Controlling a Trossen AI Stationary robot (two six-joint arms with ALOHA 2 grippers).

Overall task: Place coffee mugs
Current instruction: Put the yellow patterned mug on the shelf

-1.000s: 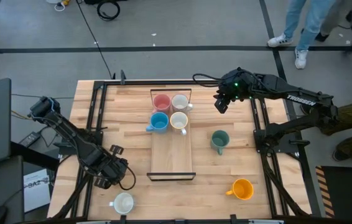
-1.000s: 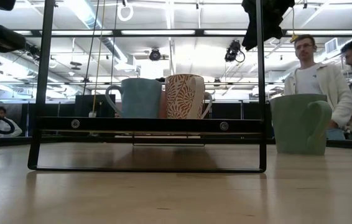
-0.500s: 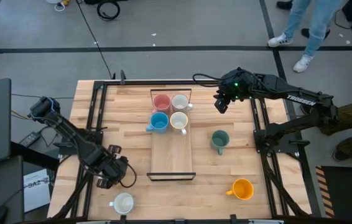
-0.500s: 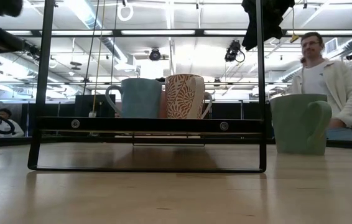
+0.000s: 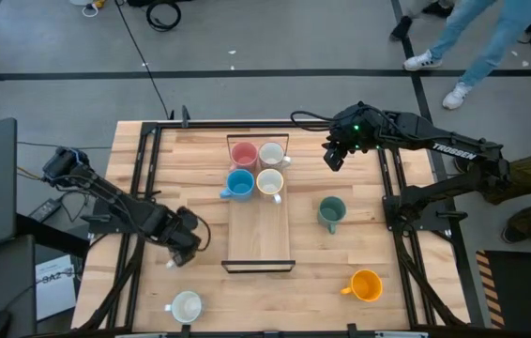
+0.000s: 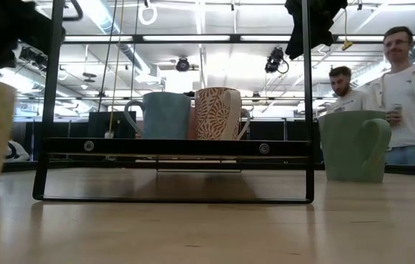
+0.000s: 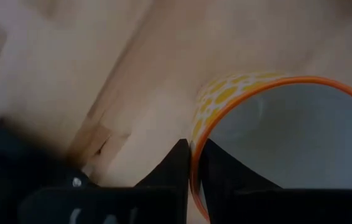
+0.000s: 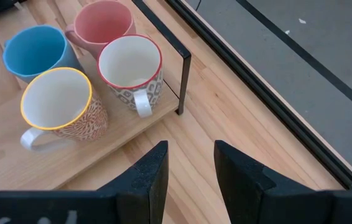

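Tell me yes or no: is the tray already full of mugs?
No. In the high view only four mugs sit at the far end of the tray; its near part is bare.

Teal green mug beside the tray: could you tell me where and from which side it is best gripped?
Probably by the rim wall, from above: the teal green mug stands upright, mouth open, clear of the tray. Put one finger inside and one outside, away from its handle.
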